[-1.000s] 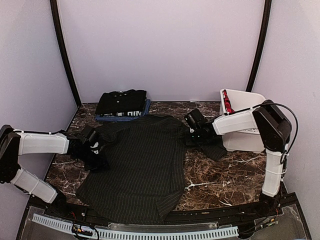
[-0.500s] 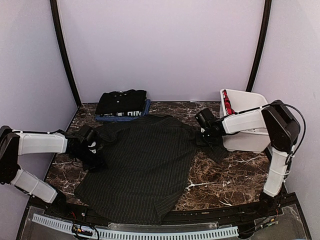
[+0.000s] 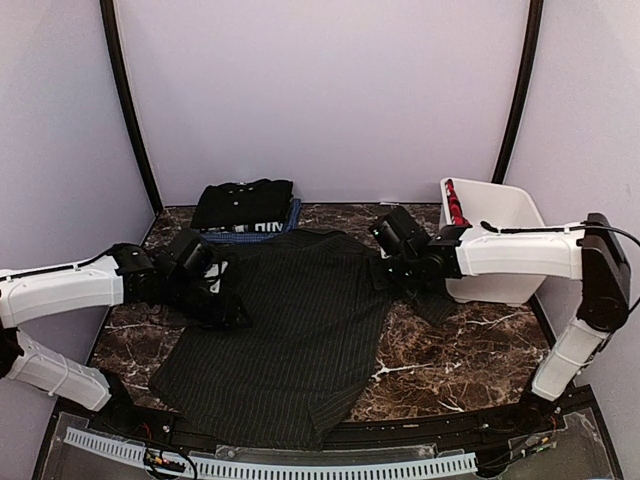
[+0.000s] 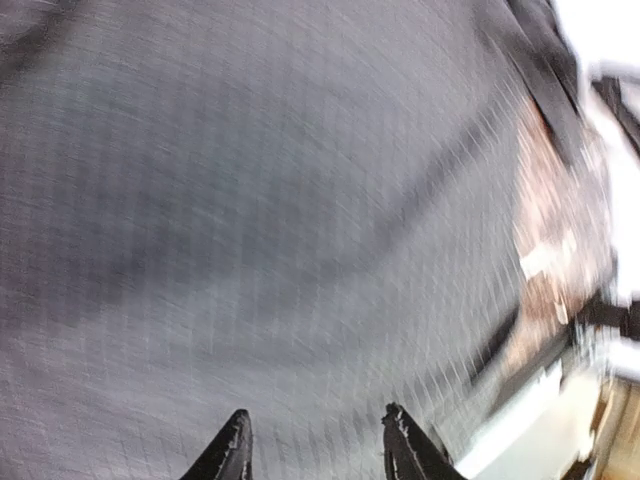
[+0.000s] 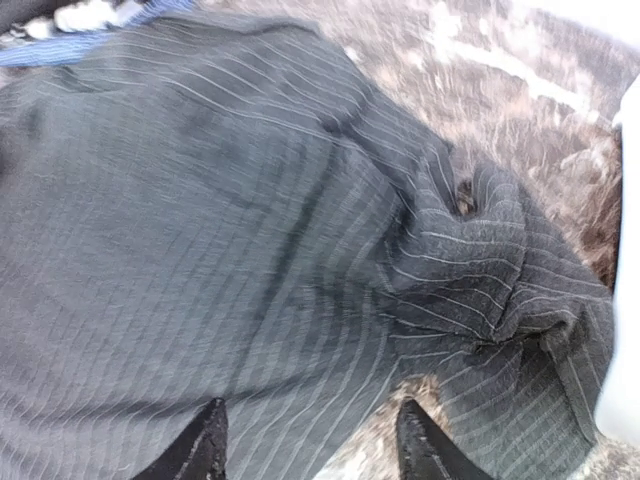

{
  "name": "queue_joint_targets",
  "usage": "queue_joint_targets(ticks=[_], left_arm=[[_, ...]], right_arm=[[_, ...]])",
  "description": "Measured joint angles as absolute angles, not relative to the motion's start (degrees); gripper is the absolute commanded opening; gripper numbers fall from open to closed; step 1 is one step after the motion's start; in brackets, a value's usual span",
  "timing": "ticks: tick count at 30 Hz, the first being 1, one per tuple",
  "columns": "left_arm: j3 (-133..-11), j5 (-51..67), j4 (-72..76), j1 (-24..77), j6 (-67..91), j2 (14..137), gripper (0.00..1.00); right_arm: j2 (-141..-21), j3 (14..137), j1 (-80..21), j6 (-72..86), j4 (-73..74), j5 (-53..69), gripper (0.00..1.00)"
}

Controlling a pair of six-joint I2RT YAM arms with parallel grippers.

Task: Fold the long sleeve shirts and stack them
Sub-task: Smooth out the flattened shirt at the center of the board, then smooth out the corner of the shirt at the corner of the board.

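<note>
A large black pinstriped shirt (image 3: pixel 285 335) lies spread on the marble table (image 3: pixel 470 370). Two folded shirts, a black one (image 3: pixel 243 203) with white lettering on a blue one, are stacked at the back left. My left gripper (image 3: pixel 232 308) hovers over the pinstriped shirt's left side, its jaws open with nothing between them (image 4: pixel 312 440). My right gripper (image 3: pixel 385 270) is above the shirt's right shoulder, open and empty (image 5: pixel 310 445), with the bunched sleeve (image 5: pixel 500 270) just beyond its fingertips.
A white plastic basket (image 3: pixel 490 215) holding a red item (image 3: pixel 456 205) stands at the back right, close behind my right arm. Dark curved frame posts rise at both back corners. The grey toothed rail (image 3: pixel 270 462) runs along the near table edge.
Both grippers have opened and let go of the pinstriped shirt. The left gripper has moved right over the shirt body; the right gripper has risen off the sleeve.
</note>
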State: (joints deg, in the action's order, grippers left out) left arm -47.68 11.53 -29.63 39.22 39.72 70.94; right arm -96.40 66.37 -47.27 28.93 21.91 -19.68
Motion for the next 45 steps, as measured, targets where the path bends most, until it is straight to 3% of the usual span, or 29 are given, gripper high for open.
queue_joint_targets(ticks=[2,4,6,16,23,32,39,45], left_arm=[[-47.6,12.7,-29.2,44.1,40.5,70.8,0.44],[-47.5,13.7,-28.4,49.2,41.5,71.1,0.44],[-47.5,14.4,-27.3,53.7,42.6,71.6,0.44],[-47.5,15.8,-19.9,70.7,49.3,82.5,0.45],[-48.1,15.8,-15.6,74.9,53.8,89.7,0.44],[-50.3,13.3,-12.3,76.5,59.2,95.2,0.43],[-53.8,10.6,-10.7,77.0,61.8,96.7,0.36],[-55.4,9.8,-9.2,78.0,62.7,96.9,0.24]], right_arm=[[-93.7,66.1,-49.5,29.3,22.2,-22.2,0.72],[-89.8,64.5,-51.1,29.5,21.8,-24.2,0.96],[-85.3,61.7,-51.3,30.8,21.3,-26.1,0.99],[-68.7,49.5,-50.3,37.6,19.5,-33.0,0.98],[-64.4,42.7,-49.0,37.7,17.4,-30.0,0.81],[-56.2,37.2,-46.6,38.9,15.5,-27.0,0.79],[-56.7,34.6,-45.7,40.0,15.3,-23.8,0.78],[-56.9,32.7,-45.0,41.2,15.4,-22.7,0.75]])
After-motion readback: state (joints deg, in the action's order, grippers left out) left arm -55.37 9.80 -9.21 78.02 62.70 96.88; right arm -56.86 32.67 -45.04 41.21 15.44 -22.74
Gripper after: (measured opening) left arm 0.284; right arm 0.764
